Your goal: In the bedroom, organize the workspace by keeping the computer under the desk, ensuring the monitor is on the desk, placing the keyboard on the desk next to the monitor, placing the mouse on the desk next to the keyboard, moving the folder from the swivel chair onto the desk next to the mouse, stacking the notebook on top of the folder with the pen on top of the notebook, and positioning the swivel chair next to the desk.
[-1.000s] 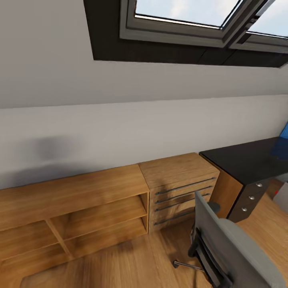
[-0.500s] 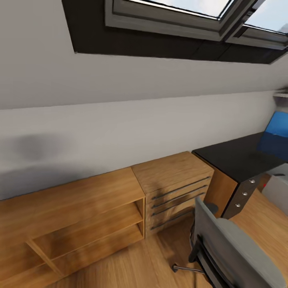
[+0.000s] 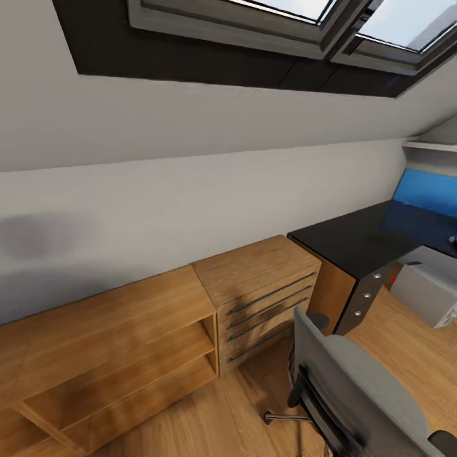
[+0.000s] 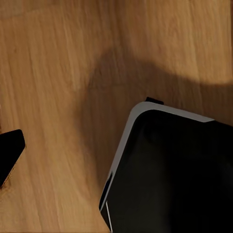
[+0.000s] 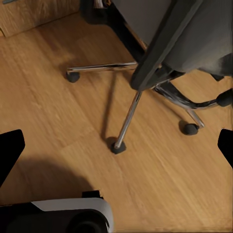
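Looking down the right wrist cam first: right gripper (image 5: 116,148) spread wide, one black fingertip (image 5: 9,155) at each side edge, nothing held. Hovering over wood floor (image 5: 53,111), apart from the swivel chair (image 5: 160,58) in the upper half, chrome star legs and black casters showing. Only one dark tip of the left gripper (image 4: 10,154) at the left edge of its cam, so can't tell if open or closed.

Head cam: same chair (image 3: 358,393) lower right, grey padded back, black frame. Behind it a light wooden chest (image 3: 260,289) with bar handles, beside a low open shelf (image 3: 108,343). Further right the black desk (image 3: 352,244), round knobs, a white-grey computer (image 3: 428,293) on the floor beneath. Bright blue flat thing (image 3: 428,190) at the desk's far end, can't tell what. Compared with a second ago: camera swung, more desk in frame, computer case now much more visible.
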Robot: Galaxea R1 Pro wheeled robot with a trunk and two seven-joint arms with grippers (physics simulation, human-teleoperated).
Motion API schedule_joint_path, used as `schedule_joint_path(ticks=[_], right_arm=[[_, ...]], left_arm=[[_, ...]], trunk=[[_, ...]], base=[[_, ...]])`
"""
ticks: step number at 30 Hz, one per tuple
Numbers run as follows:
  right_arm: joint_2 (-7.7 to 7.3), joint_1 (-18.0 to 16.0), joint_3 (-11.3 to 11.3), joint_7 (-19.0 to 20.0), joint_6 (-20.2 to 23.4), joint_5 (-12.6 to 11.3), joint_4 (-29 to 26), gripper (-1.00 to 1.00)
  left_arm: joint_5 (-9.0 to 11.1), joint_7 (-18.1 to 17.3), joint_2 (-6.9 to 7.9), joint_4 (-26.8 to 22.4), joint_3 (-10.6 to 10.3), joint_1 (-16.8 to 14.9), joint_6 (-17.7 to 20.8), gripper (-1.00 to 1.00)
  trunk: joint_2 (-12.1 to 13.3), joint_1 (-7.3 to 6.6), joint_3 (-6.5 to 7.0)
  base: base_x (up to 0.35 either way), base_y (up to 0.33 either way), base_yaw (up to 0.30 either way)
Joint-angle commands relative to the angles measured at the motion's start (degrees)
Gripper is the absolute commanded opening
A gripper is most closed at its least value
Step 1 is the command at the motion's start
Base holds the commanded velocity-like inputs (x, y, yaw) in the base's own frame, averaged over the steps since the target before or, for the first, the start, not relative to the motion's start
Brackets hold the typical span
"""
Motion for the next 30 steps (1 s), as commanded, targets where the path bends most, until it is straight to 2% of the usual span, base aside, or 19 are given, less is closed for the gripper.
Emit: schedule_joint_path(ticks=[1, 21, 30], right_arm=[[0.04, -0.08, 0.49, -0.33, -0.17, -0.18, 0.13, 1.00], [-0.05, -0.08, 0.49, -0.31, -0.17, -0.18, 0.13, 1.00], [-0.04, -0.08, 0.49, -0.31, -0.17, -0.18, 0.13, 1.00]], left_arm=[[0.21, 0.36, 0.00, -0.01, -0.50, -0.02, -0.11, 1.00], [0.23, 0.36, 0.04, -0.01, -0.50, -0.02, -0.11, 1.00], [0.23, 0.36, 0.05, -0.01, -0.50, -0.02, -0.11, 1.00]], trunk=[[-0.12, 0.03, -0.16], [-0.12, 0.03, -0.28], [-0.12, 0.03, -0.28]], base=[[0.001, 0.211, -0.248], [0.000, 0.308, -0.280], [0.000, 0.065, -0.292]])
